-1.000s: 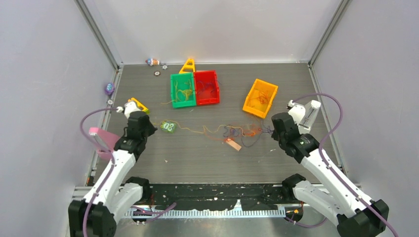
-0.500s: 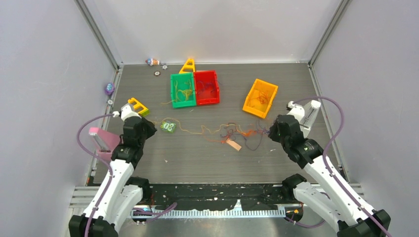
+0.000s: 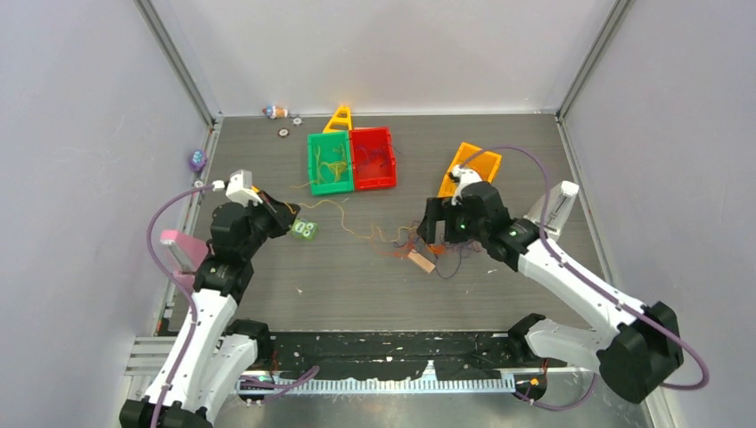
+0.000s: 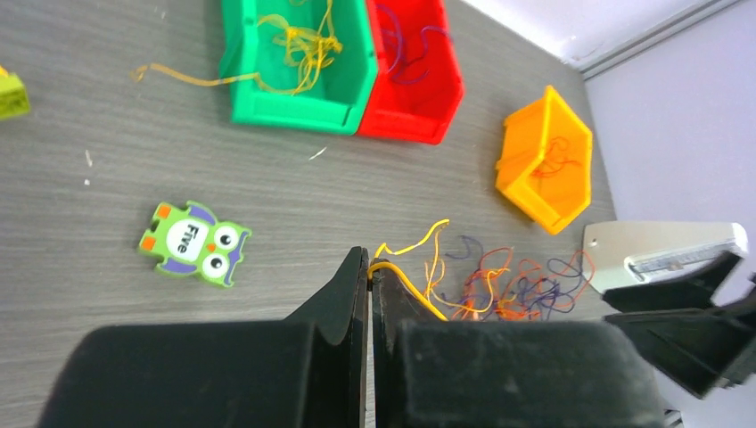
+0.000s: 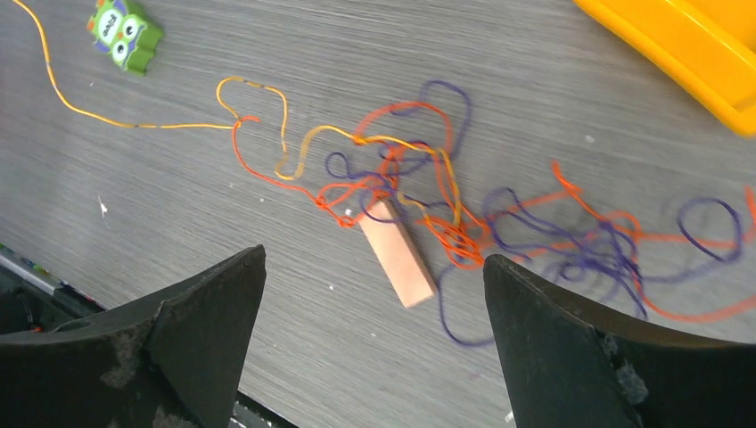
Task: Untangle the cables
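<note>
my right claw [image 5: 373,260] has just sprung wide apart and swung left over the tangle of thin yellow, orange and purple cables [image 5: 464,234], near-left of the orange plastic bin [image 5: 677,53]. my left claw [image 4: 369,264] stays pinched on a yellow strand [image 4: 406,282], so i judge a fresh grab comes next.

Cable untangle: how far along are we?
Done: some cables already lie in the green bin, red bin and orange bin. In hand: left gripper shut on a yellow cable from the tangle; right gripper open above it. Left: the tangle itself, orange, purple and yellow, on the table.
</note>
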Controlling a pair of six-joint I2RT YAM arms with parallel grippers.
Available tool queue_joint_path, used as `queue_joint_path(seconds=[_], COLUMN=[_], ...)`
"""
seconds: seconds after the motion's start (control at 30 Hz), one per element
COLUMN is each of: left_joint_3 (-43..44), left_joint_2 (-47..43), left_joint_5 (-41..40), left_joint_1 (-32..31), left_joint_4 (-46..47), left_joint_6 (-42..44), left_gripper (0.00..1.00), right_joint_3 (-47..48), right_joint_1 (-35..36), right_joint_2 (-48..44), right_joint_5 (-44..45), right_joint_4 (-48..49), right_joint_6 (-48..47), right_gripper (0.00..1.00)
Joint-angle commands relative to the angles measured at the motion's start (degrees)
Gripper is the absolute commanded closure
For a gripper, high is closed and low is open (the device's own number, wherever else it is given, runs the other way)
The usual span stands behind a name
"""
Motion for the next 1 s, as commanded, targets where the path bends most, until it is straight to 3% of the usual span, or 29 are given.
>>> queue_joint_path(seconds=[0.0,0.37,0.97], left_joint_3=[5.2,9.1,11.8], left_joint_2=[-2.6,-4.3,-3.6], left_joint_5=[1.7,0.2,-4.5], left_joint_1=[0.0,0.1,0.1], left_joint_4=[-2.2,-6.9,-10.1], left_joint_6=[2.5,4.6,7.0], left_gripper=[1.0,1.0,1.0], right_joint_3=[5.5,13.3,2.3], right_joint_1=[6.1,9.4,9.7], right_joint_2=[6.4,23.5,20.6], right_joint_5=[4.4,8.1,12.3], right_joint_4=[4.9,7.1,10.6], right_joint_6=[-2.8,-1.1,-0.9], right_gripper=[0.04,0.11,0.1])
